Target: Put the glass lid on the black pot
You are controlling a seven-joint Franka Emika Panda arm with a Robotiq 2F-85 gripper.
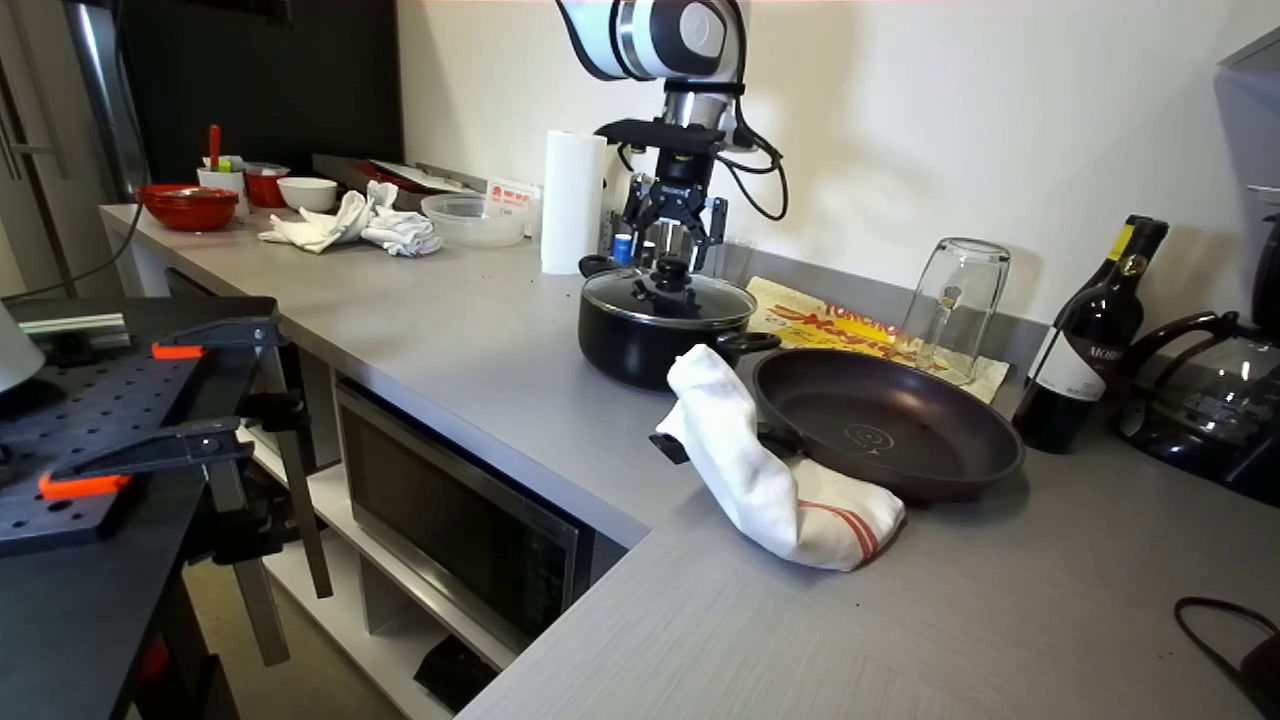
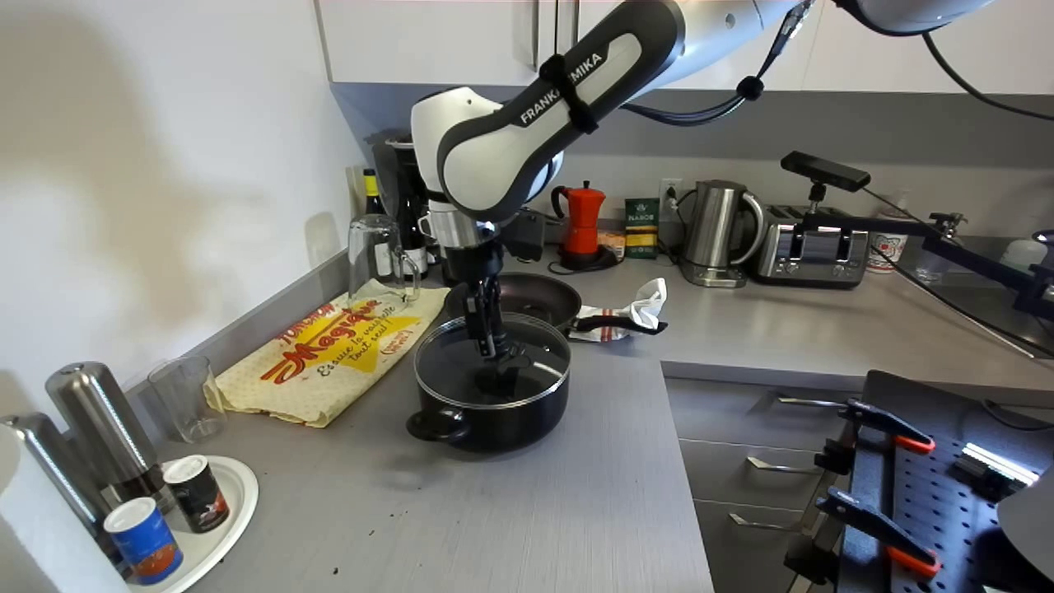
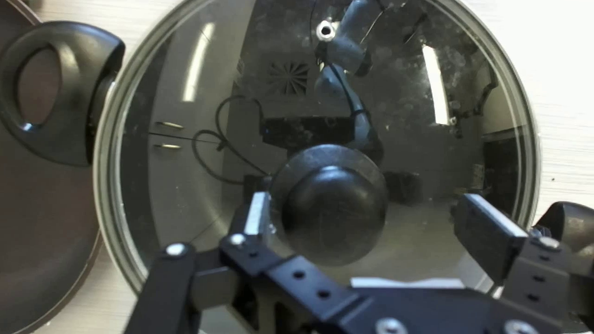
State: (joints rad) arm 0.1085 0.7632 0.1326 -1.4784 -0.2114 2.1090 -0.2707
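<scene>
The glass lid (image 1: 618, 292) lies on top of the black pot (image 1: 625, 345), its metal rim around the pot's top edge. The lid (image 2: 445, 362) looks level on the pot (image 2: 527, 424) in both exterior views. In the wrist view the lid (image 3: 417, 106) fills the middle, with the pot's handle (image 3: 81, 102) at the left. My gripper (image 1: 669, 252) points down over the lid's centre, also in an exterior view (image 2: 494, 350). In the wrist view the gripper (image 3: 364, 215) is open, with the dark knob (image 3: 334, 215) between its fingers, nearer the left finger. No clear contact shows.
The frying pan (image 1: 890, 420) stands close beside the pot, with a white towel (image 1: 740, 460) at its handle. A yellow cloth (image 2: 329, 350), an upturned glass jug (image 1: 955, 310) and wine bottles (image 1: 1090, 340) are near the wall. A paper towel roll (image 1: 573, 205) stands behind the pot.
</scene>
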